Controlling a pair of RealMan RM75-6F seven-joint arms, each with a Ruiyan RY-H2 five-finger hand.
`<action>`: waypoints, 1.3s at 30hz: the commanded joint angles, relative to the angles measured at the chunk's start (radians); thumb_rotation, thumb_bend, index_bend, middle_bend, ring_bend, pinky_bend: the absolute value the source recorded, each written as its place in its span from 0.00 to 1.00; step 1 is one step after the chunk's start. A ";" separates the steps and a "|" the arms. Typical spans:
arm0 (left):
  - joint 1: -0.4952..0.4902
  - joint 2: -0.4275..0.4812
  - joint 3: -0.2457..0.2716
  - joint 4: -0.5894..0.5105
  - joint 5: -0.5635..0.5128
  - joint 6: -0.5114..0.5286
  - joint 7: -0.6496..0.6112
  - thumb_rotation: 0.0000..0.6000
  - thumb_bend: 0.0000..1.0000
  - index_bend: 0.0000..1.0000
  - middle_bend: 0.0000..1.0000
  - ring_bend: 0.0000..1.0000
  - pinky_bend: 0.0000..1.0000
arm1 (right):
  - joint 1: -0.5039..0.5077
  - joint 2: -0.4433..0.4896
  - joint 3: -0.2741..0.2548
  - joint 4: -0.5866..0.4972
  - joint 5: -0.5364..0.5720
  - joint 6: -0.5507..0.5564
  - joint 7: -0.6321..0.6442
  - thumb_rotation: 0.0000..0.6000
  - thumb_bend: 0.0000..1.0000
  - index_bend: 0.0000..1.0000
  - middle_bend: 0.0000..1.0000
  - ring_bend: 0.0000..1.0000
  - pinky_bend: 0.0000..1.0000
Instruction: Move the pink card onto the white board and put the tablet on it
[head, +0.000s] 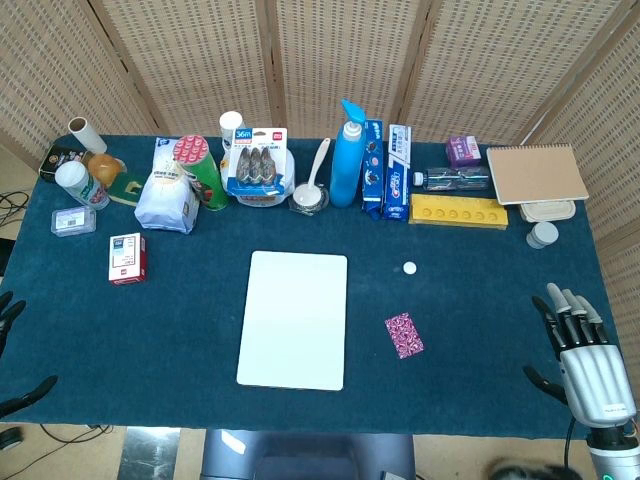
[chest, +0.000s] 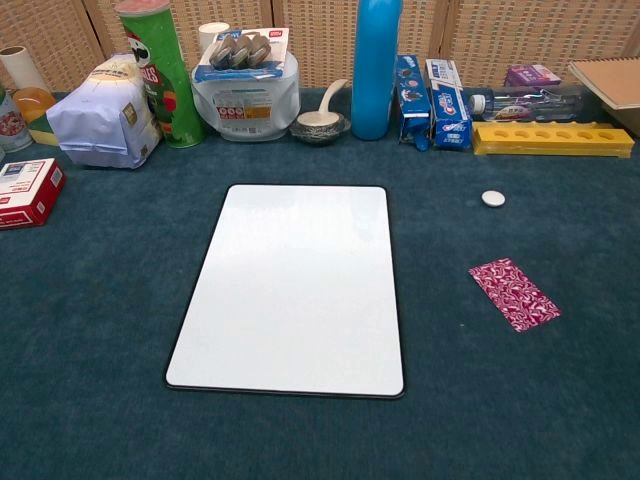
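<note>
Lying flat: the pink card (head: 404, 335) rests on the blue tablecloth (head: 150, 330), to the right of the white board and apart from it, its long side tilted.
Tablet: the small white tablet (head: 409, 268) sits on the cloth beyond the card, between the card and the back row, touching neither.
White board: the white board (head: 294, 319) lies flat near the middle of the table, bare on top, dark edge showing in the chest view (chest: 290, 288).
Right hand: the right hand (head: 583, 352) is at the table's right front corner, fingers spread and straight, holding nothing, well apart from the card.
Left hand: only dark fingertips of the left hand (head: 12, 345) show at the left edge of the head view; whether it is wide or narrow cannot be told.
Back row: a blue bottle (head: 347, 155), toothpaste boxes (head: 398, 172), a yellow tray (head: 458, 211), a notebook (head: 537, 173), a chips can (chest: 160, 72), a white bag (head: 166, 198).
Left side: a red and white box (head: 127, 258) stands alone on the cloth.
</note>
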 joint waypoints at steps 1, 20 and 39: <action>0.000 -0.006 -0.006 0.004 -0.003 0.002 0.010 1.00 0.12 0.00 0.00 0.00 0.01 | 0.001 0.000 -0.001 -0.001 0.000 -0.004 0.001 1.00 0.01 0.02 0.00 0.00 0.00; 0.000 0.011 -0.006 0.003 -0.007 0.000 -0.045 1.00 0.12 0.00 0.00 0.00 0.01 | 0.292 0.027 -0.049 -0.025 -0.059 -0.468 0.253 1.00 0.05 0.02 0.00 0.00 0.00; -0.009 0.018 -0.009 -0.006 -0.026 -0.033 -0.030 1.00 0.12 0.00 0.00 0.00 0.01 | 0.527 -0.069 0.048 -0.001 0.247 -0.867 0.009 1.00 0.19 0.12 0.00 0.00 0.00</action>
